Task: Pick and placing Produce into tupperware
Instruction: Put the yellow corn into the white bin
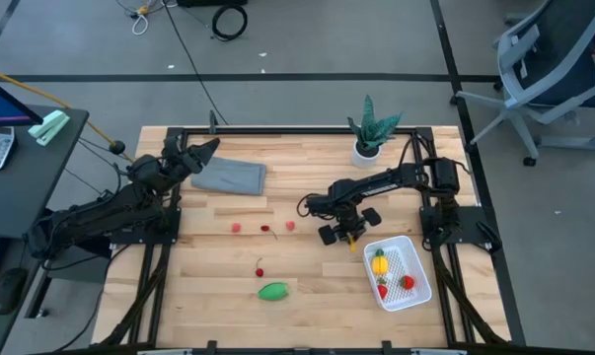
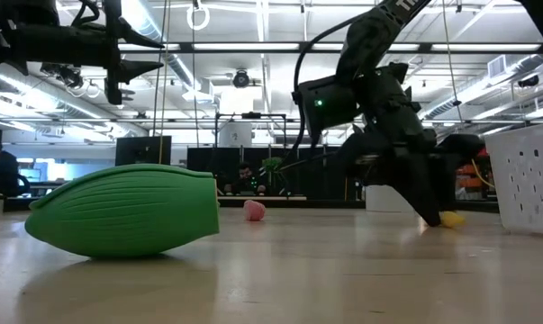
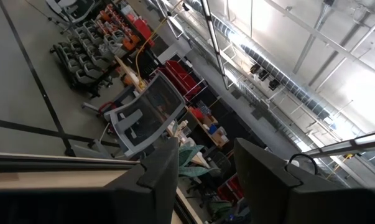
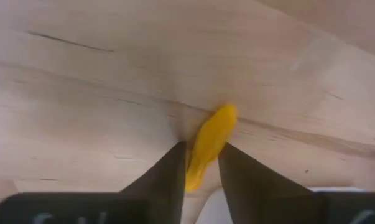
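From above, the right gripper (image 1: 350, 237) is down on the table just left of the white tupperware (image 1: 421, 293), its fingers straddling a small yellow piece (image 1: 353, 241). The basket already holds yellow and red produce. The green oval (image 1: 273, 291) and the small red and pink bits lie further left, nearer mid-table.

At table level, the yellow piece (image 2: 451, 219) sits at the fingertips on the wood, the basket wall (image 2: 532, 180) just beyond.

The left gripper (image 3: 203, 180) waits raised at the far left, fingers apart, holding nothing.

Past the right wrist, the yellow piece (image 4: 209, 146) lies lengthwise between the two fingers (image 4: 165, 180), which look closed on it, I'd say. The lift and short carry belong to the right arm.
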